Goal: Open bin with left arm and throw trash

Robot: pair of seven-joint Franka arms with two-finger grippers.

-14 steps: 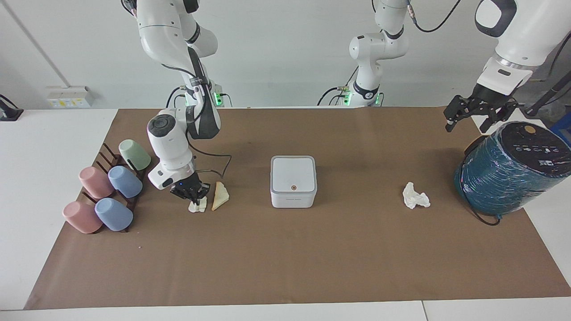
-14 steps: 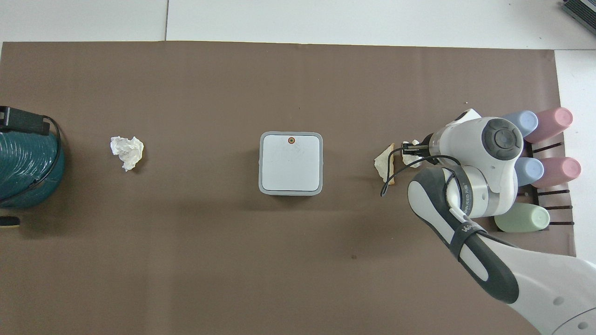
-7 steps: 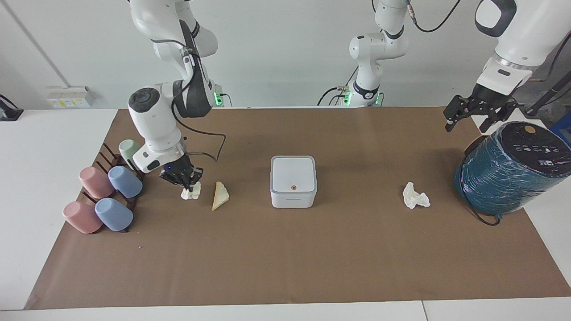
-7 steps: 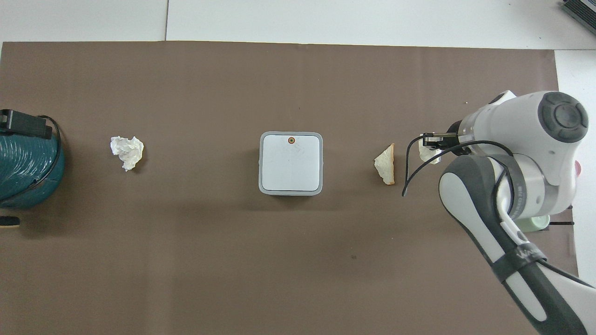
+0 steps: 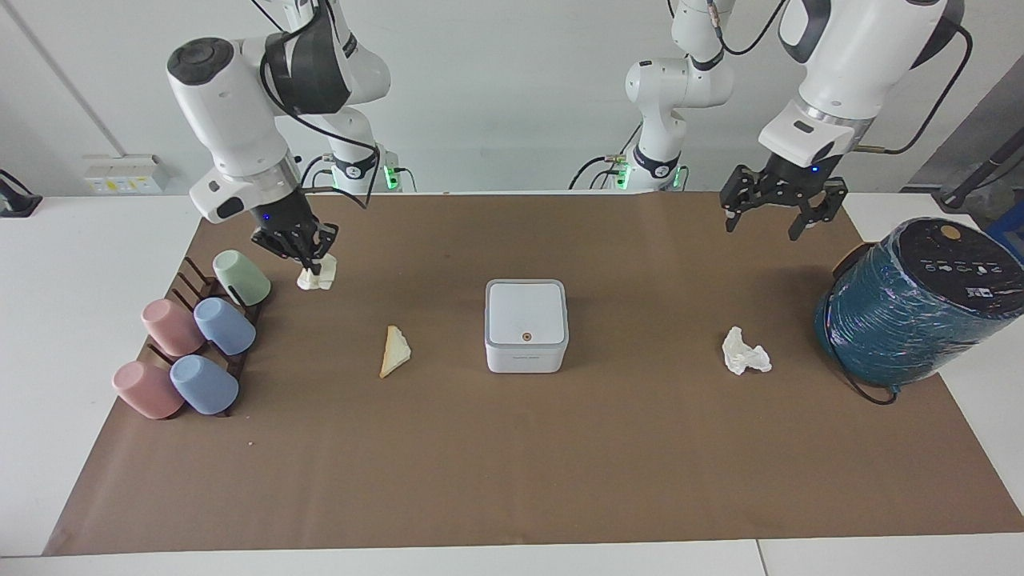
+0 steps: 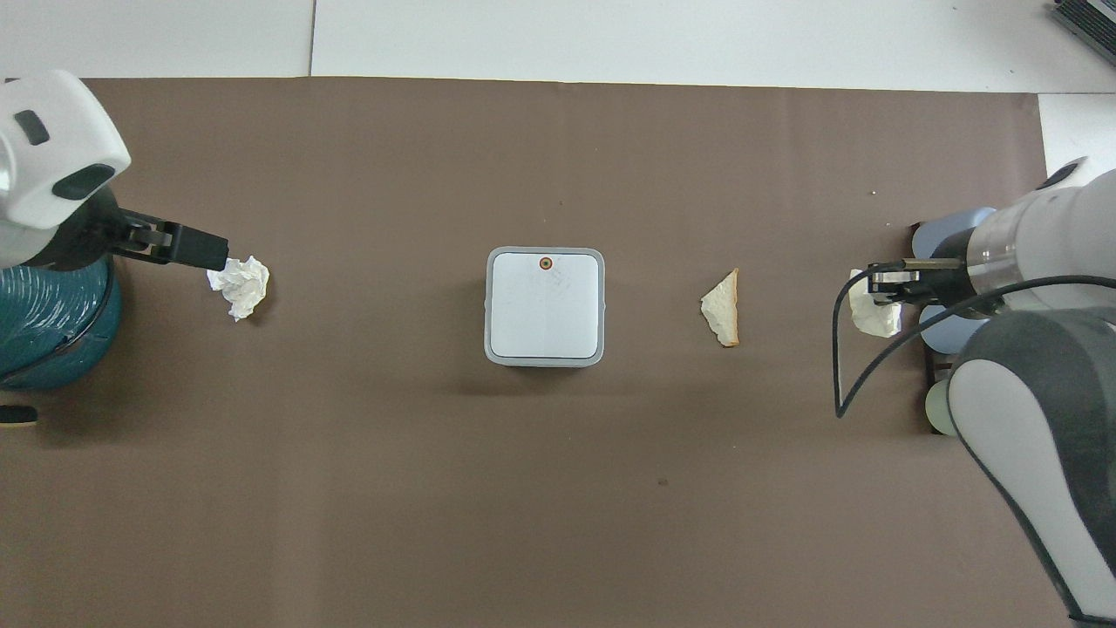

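Note:
The white bin (image 5: 526, 324) stands mid-table with its lid shut; it also shows in the overhead view (image 6: 545, 305). My right gripper (image 5: 312, 260) is shut on a paper wad (image 5: 317, 276) and holds it up over the mat beside the cup rack; the gripper (image 6: 882, 284) and wad (image 6: 876, 316) also show in the overhead view. The tan wedge (image 5: 394, 350) lies between that wad and the bin. A second paper wad (image 5: 745, 352) lies toward the left arm's end. My left gripper (image 5: 772, 220) is open and empty, raised over the mat by the teal cylinder.
A big teal-wrapped cylinder (image 5: 920, 300) lies at the left arm's end of the mat. Several pastel cups on a dark rack (image 5: 192, 336) stand at the right arm's end. The left arm's base stands at the robots' edge of the table.
My right gripper lifted the paper wad off the mat beside the wedge and carried it up toward the cup rack. My left arm swung in from over the cylinder toward the mat.

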